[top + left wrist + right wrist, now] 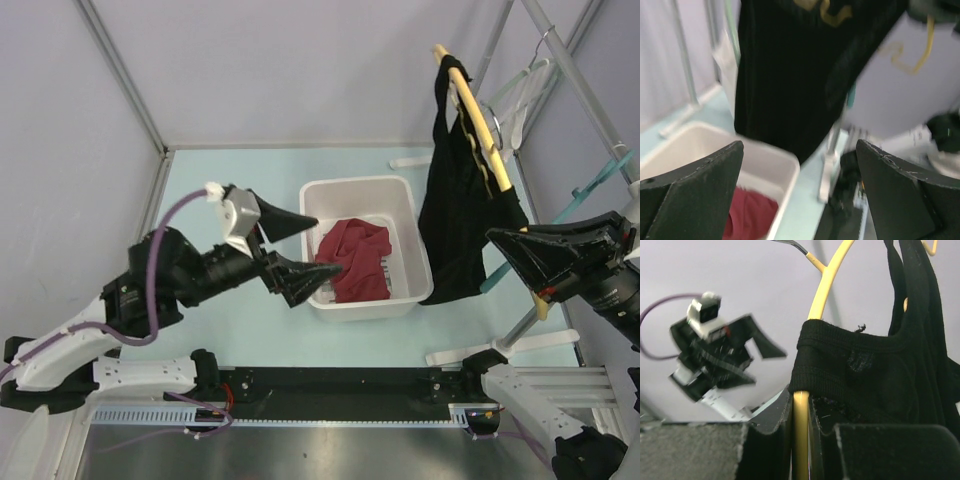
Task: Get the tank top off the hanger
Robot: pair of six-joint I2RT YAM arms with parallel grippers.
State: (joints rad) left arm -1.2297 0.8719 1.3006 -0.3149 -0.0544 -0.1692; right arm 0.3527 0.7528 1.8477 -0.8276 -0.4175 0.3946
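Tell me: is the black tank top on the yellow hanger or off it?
On. The tank top hangs from the yellow hanger; in the right wrist view its ribbed edge wraps the bar.

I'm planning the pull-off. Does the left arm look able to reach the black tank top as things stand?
Probably yes. The left gripper is open and faces the tank top, with only the low white bin between them. The right gripper grips the hanger on the other side.
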